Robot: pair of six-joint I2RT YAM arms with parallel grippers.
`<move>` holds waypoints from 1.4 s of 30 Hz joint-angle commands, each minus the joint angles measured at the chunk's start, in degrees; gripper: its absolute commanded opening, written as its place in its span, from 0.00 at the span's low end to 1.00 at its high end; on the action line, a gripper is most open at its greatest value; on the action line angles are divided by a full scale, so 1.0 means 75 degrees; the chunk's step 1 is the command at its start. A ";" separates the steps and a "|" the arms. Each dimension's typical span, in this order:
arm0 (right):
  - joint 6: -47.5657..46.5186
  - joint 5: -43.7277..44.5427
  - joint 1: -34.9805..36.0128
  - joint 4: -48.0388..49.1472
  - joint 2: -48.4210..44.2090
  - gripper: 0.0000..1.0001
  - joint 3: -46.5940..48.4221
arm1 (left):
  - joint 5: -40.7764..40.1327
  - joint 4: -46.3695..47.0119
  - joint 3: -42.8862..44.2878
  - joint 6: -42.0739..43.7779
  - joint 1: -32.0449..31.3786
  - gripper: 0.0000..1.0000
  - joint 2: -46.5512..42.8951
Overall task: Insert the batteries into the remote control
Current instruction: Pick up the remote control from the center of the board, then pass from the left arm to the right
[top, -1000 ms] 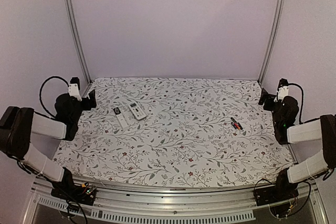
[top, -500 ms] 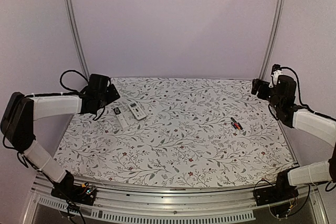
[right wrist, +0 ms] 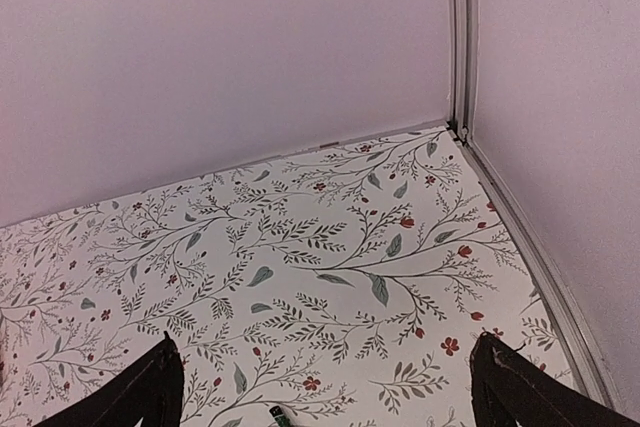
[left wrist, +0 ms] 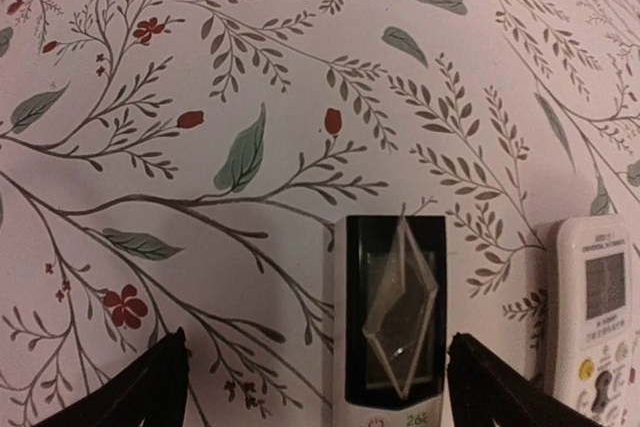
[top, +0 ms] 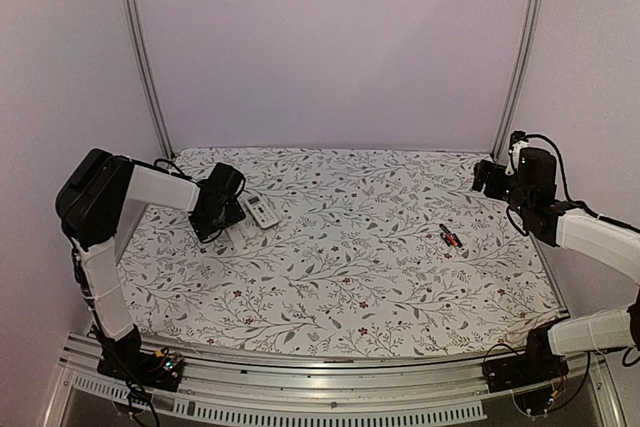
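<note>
**A:** What do you have on the left?

**B:** My left hand [left wrist: 318, 362] is left of centre in the overhead frame, low over the tabletop [top: 350, 287]. Its fingers are spread wide and grip nothing. In its wrist view, the remote with the dark screen [left wrist: 390, 327] lies at the lower middle, between the two fingertips. A second remote [left wrist: 597, 317], white with buttons, lies just beside it at the right edge.

**A:** And the batteries?

**B:** The batteries [top: 450, 237] lie close together on the floral cloth, right of centre in the overhead frame. They are well apart from both remotes.

**A:** The right side?

**B:** My right hand [top: 487, 179] hangs near the far right corner of the tabletop, at the right edge of the overhead frame. Its fingers are wide apart too, and it is empty.
</note>
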 commanded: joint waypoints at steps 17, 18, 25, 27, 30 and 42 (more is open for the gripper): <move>-0.0066 -0.0153 0.0113 -0.0425 0.0027 0.99 0.0286 | 0.0373 0.0190 -0.0658 -0.0727 -0.0161 0.00 -0.1131; -0.0095 -0.0264 0.0130 -0.0482 -0.0001 0.99 0.0338 | 0.0290 0.0330 -0.0780 -0.0676 -0.0211 0.00 -0.1460; -0.0976 -0.2822 0.0598 -0.0416 -0.0444 0.99 0.0893 | -0.0247 0.5245 -0.2101 0.3439 -0.1602 0.00 -0.4349; -0.1424 -0.3516 0.1152 -0.0408 -0.0520 0.99 0.1220 | 0.0938 0.7455 -0.2695 0.5269 -0.2040 0.00 -0.4917; -0.2386 -0.4398 0.2231 -0.0505 -0.0403 0.99 0.1882 | 0.3453 0.9291 -0.3134 0.5978 -0.2286 0.00 -0.5360; -0.3239 -0.6678 0.4839 0.0681 0.1485 0.98 0.3558 | 0.6781 1.0451 -0.2145 0.6159 -0.3679 0.00 -0.4631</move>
